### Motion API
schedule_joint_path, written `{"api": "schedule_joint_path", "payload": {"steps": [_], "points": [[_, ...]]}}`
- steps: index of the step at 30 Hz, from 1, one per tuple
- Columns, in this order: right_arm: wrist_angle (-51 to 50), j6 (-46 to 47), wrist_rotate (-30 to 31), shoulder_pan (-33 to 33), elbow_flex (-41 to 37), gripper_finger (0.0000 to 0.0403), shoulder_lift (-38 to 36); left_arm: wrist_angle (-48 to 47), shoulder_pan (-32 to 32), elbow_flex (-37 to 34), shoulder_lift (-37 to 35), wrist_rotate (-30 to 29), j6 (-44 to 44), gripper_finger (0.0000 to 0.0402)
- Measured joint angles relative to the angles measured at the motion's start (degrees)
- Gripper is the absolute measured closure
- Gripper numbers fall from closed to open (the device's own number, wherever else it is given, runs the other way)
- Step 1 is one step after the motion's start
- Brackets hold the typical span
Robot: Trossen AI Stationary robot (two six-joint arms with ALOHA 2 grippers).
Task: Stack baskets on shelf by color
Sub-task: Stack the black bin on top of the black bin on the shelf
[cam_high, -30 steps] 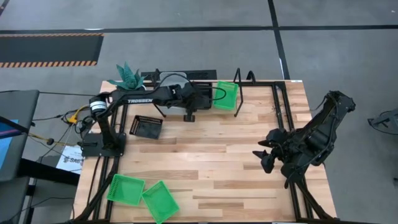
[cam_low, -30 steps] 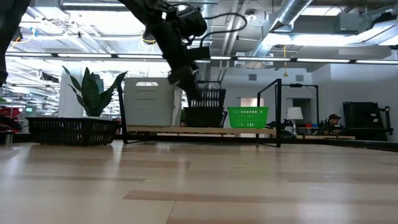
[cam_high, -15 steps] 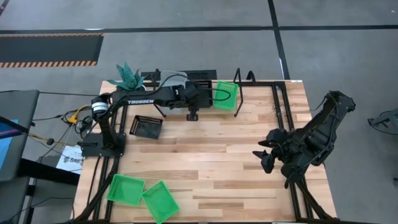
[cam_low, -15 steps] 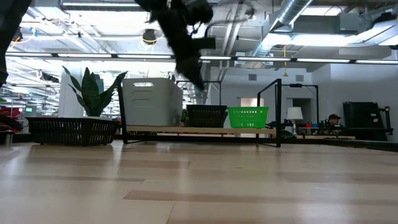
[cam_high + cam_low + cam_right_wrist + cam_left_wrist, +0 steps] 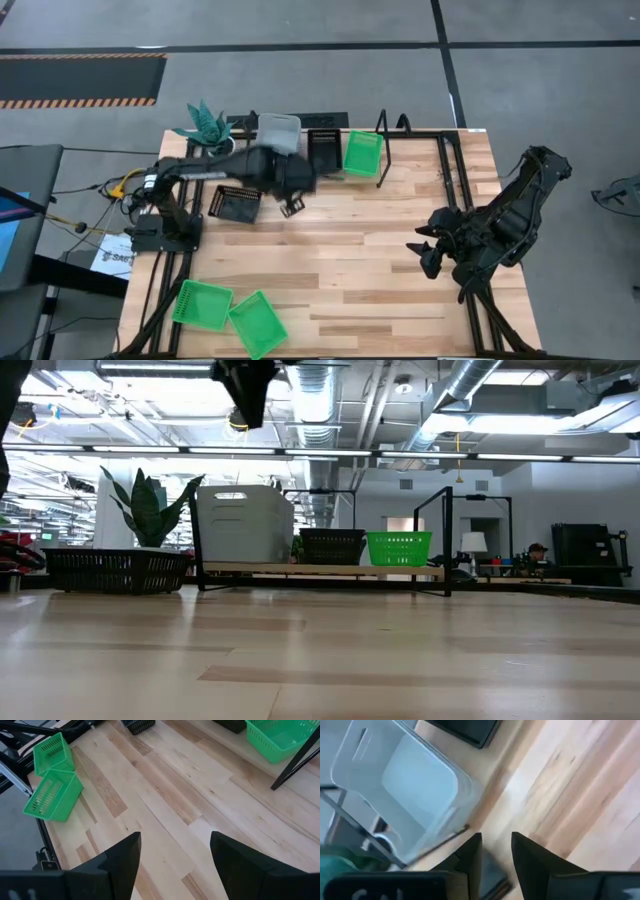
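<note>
Presently, only a little lettering is legible. Left gripper [image 5: 293, 205] hangs empty over the tabletop [image 5: 350, 270], fingers slightly parted. Just beyond it the shelf [image 5: 320, 569] carries a grey-white basket [image 5: 279, 131], a black basket [image 5: 324, 151] and a green basket [image 5: 363, 153]. Another black basket [image 5: 235, 204] lies beside it. Right gripper [image 5: 172, 855] waits far off, fingers spread wide.

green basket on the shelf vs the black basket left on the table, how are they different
The green basket on the shelf is bright green; the black basket on the table is black. The green one sits on the shelf beside another black basket, while the black one lies on the tabletop, off the shelf and near the left gripper. The green one looks slightly larger. Both are rectangular, meshed and open side up.
</note>
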Motion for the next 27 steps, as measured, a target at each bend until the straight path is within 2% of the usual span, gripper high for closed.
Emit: {"api": "schedule_joint_path", "payload": {"steps": [6, 12, 16, 20, 27], "points": [[0.09, -0.44, -0.08, 0.00, 0.00, 0.0139, 0.00, 4.43, -8.52, -11.32, -3.24, -0.97, -17.46, 0.0309], [0.13, -1.51, -0.15, 0.00, 0.00, 0.0139, -0.01, 7.53, -8.21, -24.32, -3.09, 2.56, -29.54, 0.0293], [0.00, -1.57, -0.15, 0.00, 0.00, 0.0139, 0.00, 13.60, -5.61, -32.87, -3.06, 5.52, -29.92, 0.0257], [-0.07, -1.68, -0.17, 0.00, 0.00, 0.0139, 0.00, 17.74, -2.36, -38.55, -3.06, 7.73, -28.19, 0.0212], [-0.08, -1.66, -0.16, -0.02, 0.00, 0.0139, 0.00, 18.30, 1.33, -41.12, -3.06, 7.99, -25.64, 0.0151]]}}
